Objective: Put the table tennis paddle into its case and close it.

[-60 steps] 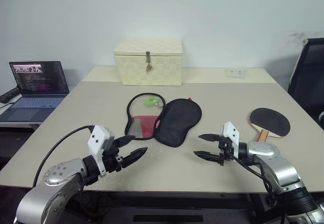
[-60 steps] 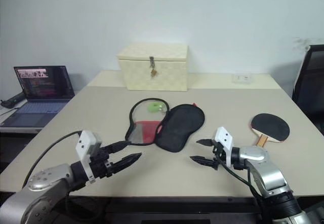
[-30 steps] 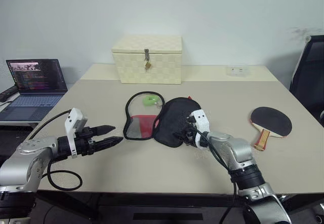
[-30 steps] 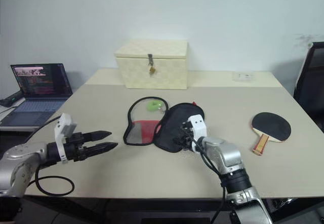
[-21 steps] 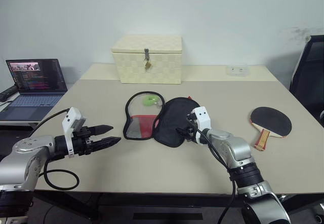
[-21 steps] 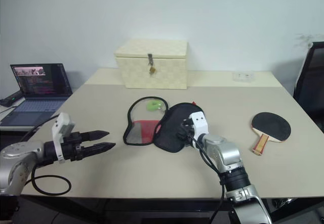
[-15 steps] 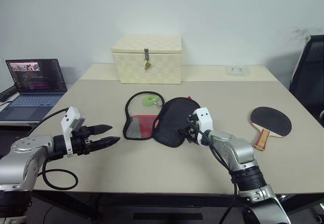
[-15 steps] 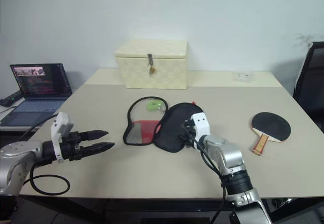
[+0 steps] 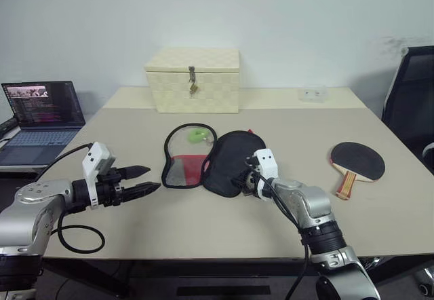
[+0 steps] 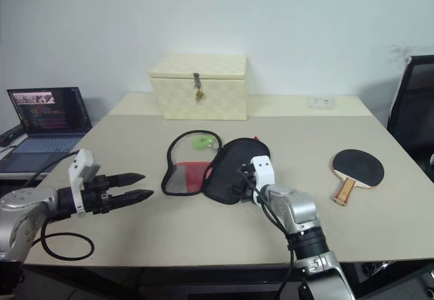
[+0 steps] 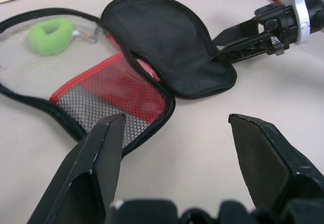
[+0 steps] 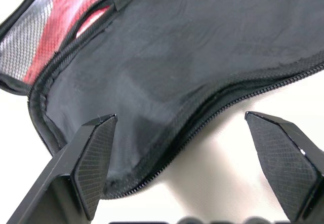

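The case (image 9: 203,159) lies unzipped at the table's middle: a black flap (image 9: 229,159) folded out to the right, a half with grey mesh and red lining (image 9: 182,169) to the left, and a green lump (image 9: 197,135) inside. My right gripper (image 9: 239,181) is open, its fingers (image 12: 96,153) straddling the flap's near zipper edge without closing on it. The table tennis paddle (image 9: 357,161) lies flat to the right, black face up, handle toward me. Left of the case, my left gripper (image 9: 154,178) hovers open and empty, pointing at the case.
A cream woven latched box (image 9: 192,79) stands at the back of the table, with a small white object (image 9: 312,94) at the back right. An open laptop (image 9: 42,106) sits on a side desk at the left. A black chair (image 9: 410,96) is at the right edge.
My right gripper has moved left from the table's front to the case's black flap, and its fingers have spread wider. My left arm has swung out to the left and then held still.
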`<state>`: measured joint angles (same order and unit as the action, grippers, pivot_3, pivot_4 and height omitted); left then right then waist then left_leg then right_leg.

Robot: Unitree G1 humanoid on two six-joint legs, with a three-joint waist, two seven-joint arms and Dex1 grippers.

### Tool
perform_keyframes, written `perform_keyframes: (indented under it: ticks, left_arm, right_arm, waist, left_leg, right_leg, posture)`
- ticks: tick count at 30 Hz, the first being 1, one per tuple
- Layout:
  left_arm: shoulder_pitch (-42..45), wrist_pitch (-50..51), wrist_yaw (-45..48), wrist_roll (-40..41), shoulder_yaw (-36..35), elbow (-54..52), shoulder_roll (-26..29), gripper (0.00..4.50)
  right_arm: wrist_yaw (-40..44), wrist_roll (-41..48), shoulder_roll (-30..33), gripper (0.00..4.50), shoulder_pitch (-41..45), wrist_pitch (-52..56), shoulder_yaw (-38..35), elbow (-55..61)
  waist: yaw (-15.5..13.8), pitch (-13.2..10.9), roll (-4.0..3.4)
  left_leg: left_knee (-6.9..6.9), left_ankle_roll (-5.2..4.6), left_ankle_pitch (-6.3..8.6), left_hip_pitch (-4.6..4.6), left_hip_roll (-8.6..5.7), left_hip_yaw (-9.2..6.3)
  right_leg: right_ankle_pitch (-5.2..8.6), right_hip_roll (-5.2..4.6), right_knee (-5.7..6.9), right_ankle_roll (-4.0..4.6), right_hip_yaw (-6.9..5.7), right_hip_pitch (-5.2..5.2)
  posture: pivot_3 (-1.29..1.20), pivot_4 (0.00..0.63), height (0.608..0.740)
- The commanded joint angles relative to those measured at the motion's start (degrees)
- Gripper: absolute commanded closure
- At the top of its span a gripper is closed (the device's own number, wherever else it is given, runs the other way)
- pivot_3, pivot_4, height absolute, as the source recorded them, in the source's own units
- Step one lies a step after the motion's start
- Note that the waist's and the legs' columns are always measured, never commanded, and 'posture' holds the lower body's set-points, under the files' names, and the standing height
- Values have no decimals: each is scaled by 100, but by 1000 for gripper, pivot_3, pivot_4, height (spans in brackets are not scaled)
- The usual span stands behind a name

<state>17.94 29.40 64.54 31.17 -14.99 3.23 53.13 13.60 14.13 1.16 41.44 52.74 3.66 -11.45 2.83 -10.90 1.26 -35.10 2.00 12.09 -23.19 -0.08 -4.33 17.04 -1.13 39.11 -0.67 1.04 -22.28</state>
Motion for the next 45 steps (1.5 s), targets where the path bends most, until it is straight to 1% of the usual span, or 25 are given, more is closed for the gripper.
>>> perform_keyframes:
  ticks: [1, 4, 8, 11, 14, 17, 19, 21, 24, 27, 33, 38, 40, 43, 45]
  left_arm:
    - [124, -53, 0, -10, -60, -184, 84, 954]
    - [140, -61, -12, -20, -50, -197, 60, 954]
    - [141, -73, -16, -26, -48, -212, 34, 954]
    - [138, -80, -19, -28, -31, -234, 5, 954]
    - [171, -57, -23, 6, 48, -364, -80, 954]
    - [233, 66, -42, 168, 60, -544, -183, 954]
    - [300, 168, -60, 280, 148, -794, -288, 954]
    - [417, 250, -69, 341, 300, -1009, -411, 954]
    - [471, 323, -25, 371, 438, -1148, -466, 954]
    - [473, 299, 66, 307, 560, -1133, -456, 954]
    - [563, 241, 166, 269, 730, -1057, -465, 954]
    - [603, 182, 217, 224, 817, -967, -474, 954]
    - [618, 160, 228, 206, 845, -938, -490, 954]
    - [638, 137, 238, 168, 886, -912, -528, 954]
    - [641, 136, 247, 158, 895, -916, -541, 954]
  right_arm:
    - [116, -2, -168, 210, 209, -215, 123, -71]
    - [184, 37, -199, 962, 249, -205, 130, -70]
    - [262, 92, -190, 2467, 194, -83, 121, 49]
    - [285, 118, -172, 3419, 175, -11, 101, 96]
    - [396, 203, -20, 4480, 147, 204, 13, 189]
    - [477, 229, 144, 4480, 125, 350, -37, 243]
    - [605, 224, 390, 4480, 95, 430, -57, 248]
    - [885, 279, 835, 4480, 61, 629, -115, 271]
    - [1189, 433, 1322, 4480, 38, 903, -158, 349]
    - [1416, 514, 1718, 4480, -24, 1099, -156, 506]
    - [1739, 704, 2319, 4480, -230, 1477, -144, 988]
    - [2070, 709, 2848, 4480, -350, 1528, -2, 1149]
    - [2097, 680, 2902, 4480, -320, 1458, 32, 1086]
    - [1990, 634, 2810, 4480, -233, 1367, -47, 909]
    - [1929, 614, 2765, 4053, -221, 1361, -100, 842]
  waist:
    - [25, 0, 0]
    - [37, 0, 0]
    - [34, 0, 0]
    - [35, 0, 0]
    - [34, 0, 0]
    - [30, 0, 1]
    - [28, 0, 0]
    - [-7, 0, 1]
    - [-42, 0, 1]
    - [-45, 0, 1]
    - [-46, 0, 0]
    - [-54, 0, 1]
    - [-60, 0, 1]
    - [-44, 0, 1]
    - [-43, 0, 1]
  left_leg:
    - [0, 0, 0, 0, 1, 0]
    - [2, 0, 0, -2, 1, 0]
    - [3, 0, 0, -8, -3, -2]
    - [2, 0, 0, -7, -3, -2]
    - [2, 0, 0, -7, -3, -5]
    - [2, 0, 0, -8, -4, -3]
    - [2, 0, 0, -9, -4, -3]
    - [1, 0, 0, -10, -6, -4]
    - [-1, 0, 0, -11, -13, -1]
    - [0, 0, 0, -11, -10, 2]
    - [-1, 0, 0, -13, -8, 7]
    - [-3, 0, 0, -13, -13, 8]
    - [-3, 0, 0, -14, -13, 8]
    - [-3, 0, 0, -13, -11, 10]
    - [-3, 0, 0, -13, -10, 10]
  right_leg:
    - [0, 1, 1, 0, 0, 0]
    - [0, 1, 0, 1, 0, -1]
    - [0, -3, -6, 1, -1, -3]
    - [0, -3, -4, 1, -2, -3]
    - [0, -2, -2, 1, -3, -3]
    - [0, -3, -4, 0, -2, -2]
    - [0, -3, -4, 0, -2, -2]
    - [0, -3, -4, 0, -3, -2]
    - [-1, -5, -5, -1, -3, 0]
    - [0, -3, -4, -1, -4, 0]
    - [0, -1, -4, 0, -5, 0]
    - [0, -1, -5, -1, -5, 0]
    - [0, -2, -6, -1, -7, 1]
    - [0, -1, -4, -1, -5, 0]
    - [0, 0, -3, -1, -5, 0]
  posture:
    - [0, 150, 740]
    - [0, 150, 740]
    - [0, 150, 740]
    - [0, 150, 740]
    - [0, 150, 740]
    - [0, 150, 740]
    - [0, 150, 740]
    - [0, 150, 740]
    - [0, 150, 740]
    - [0, 150, 740]
    - [0, 150, 740]
    - [0, 150, 740]
    - [0, 150, 740]
    - [0, 150, 740]
    - [0, 150, 740]
